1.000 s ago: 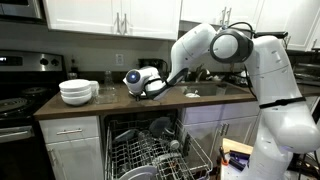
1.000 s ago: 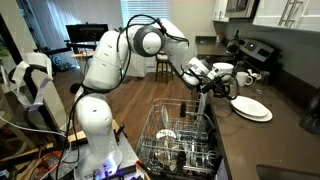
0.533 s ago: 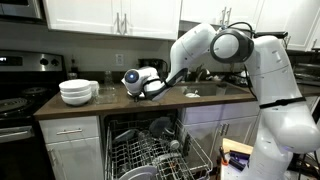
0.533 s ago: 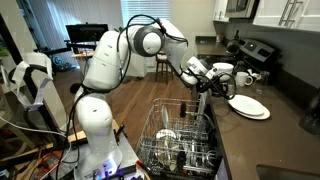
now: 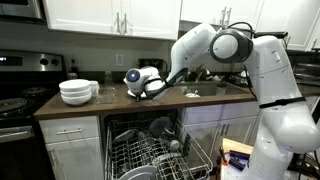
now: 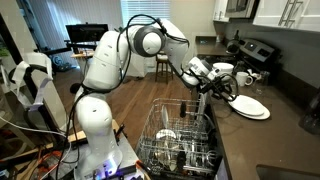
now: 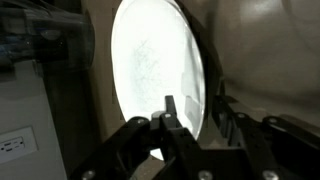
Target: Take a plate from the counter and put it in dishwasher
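The white plate (image 6: 250, 108) lies on the dark brown counter (image 6: 285, 135) above the open dishwasher (image 6: 178, 140). My gripper (image 6: 222, 88) is at the plate's near edge. In the wrist view the plate (image 7: 150, 70) fills the middle of the picture and my gripper (image 7: 195, 118) has one finger over the plate's face and the other outside the rim, not yet closed on the rim. In an exterior view the gripper (image 5: 150, 88) sits low on the counter (image 5: 205, 100) and hides most of the plate. The dishwasher (image 5: 150, 150) has its wire rack pulled out.
A stack of deeper white bowls (image 5: 77, 92) stands on the counter beside the black stove (image 5: 15, 102). The dishwasher rack (image 6: 185, 125) holds several dishes. A mug and a kettle (image 6: 240, 72) stand behind the plate. White upper cabinets (image 5: 110, 15) hang above.
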